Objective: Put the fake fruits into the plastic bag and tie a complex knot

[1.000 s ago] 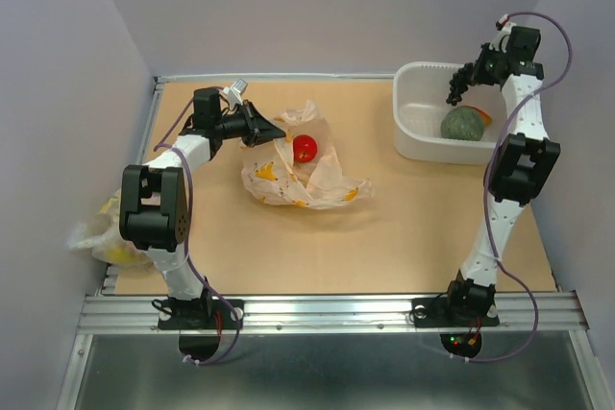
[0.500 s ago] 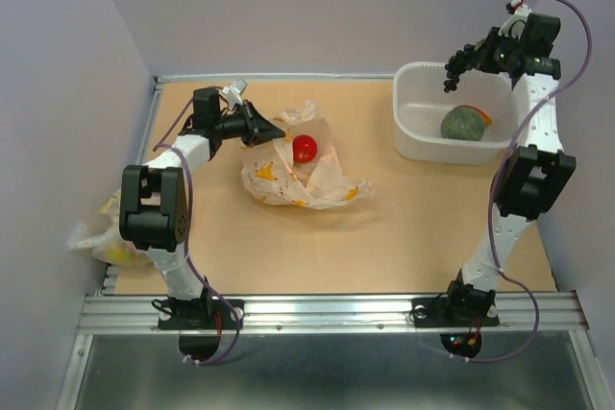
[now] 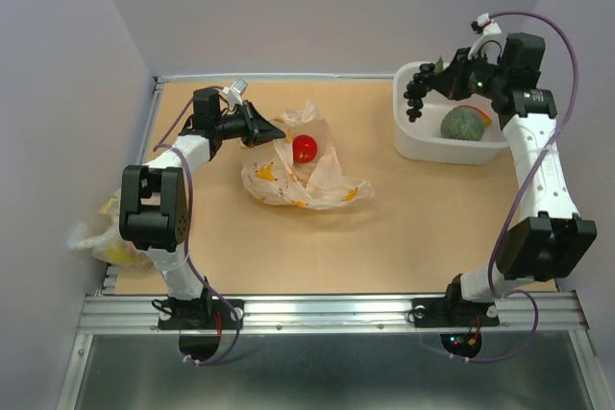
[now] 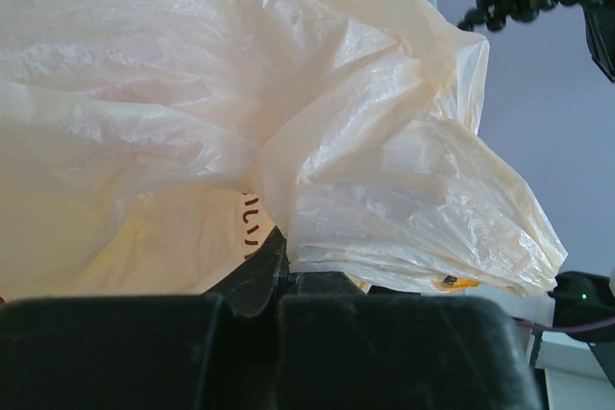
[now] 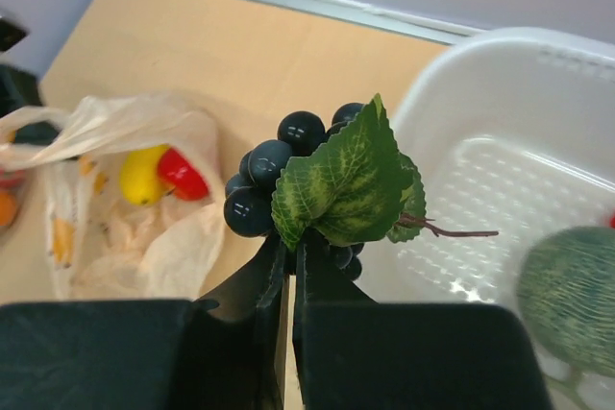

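Lab booth: plain grey walls enclosing a wooden tabletop

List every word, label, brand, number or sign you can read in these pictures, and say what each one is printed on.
Nothing here can be read as a whole word or number.
On the plastic bag, left wrist view: a few dark red strokes, partly folded under, too cut off to read.
On the same bag, top view: orange-yellow prints, shapes with no letters to make out.
On the white tub: no label shows.
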Controlling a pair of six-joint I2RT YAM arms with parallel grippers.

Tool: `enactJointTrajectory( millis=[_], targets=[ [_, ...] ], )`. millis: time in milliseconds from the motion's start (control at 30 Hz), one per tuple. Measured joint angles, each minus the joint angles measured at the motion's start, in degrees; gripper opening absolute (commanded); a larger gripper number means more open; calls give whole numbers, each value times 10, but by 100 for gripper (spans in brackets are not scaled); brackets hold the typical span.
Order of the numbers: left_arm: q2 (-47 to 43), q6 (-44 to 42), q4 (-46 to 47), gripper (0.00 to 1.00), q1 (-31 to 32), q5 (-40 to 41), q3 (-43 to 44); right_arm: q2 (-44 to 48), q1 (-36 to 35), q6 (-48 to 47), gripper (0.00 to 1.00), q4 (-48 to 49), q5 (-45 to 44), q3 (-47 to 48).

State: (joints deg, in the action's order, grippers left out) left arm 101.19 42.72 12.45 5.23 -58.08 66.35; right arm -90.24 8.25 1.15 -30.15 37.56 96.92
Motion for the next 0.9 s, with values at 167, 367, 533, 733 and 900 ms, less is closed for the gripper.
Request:
enactJointTrajectory(
  millis=[167,367,533,733,900],
  targets=[
    [0,-2,0,0,0,-2,0,56,-87,-9,1,1,17,-56],
    [0,-3,0,0,0,-3,0,51,-197,-5,1,6,22,-90],
    [0,-3,0,0,0,-4,0,18,-257,1,0,24,27,-114],
    [-2,-3,0,0,0,-4,0,-34,-309,12,0,67,27,-117],
    [-5,-3,0,0,0,-4,0,-51,-351,9,42,103,18,-141]
  ],
)
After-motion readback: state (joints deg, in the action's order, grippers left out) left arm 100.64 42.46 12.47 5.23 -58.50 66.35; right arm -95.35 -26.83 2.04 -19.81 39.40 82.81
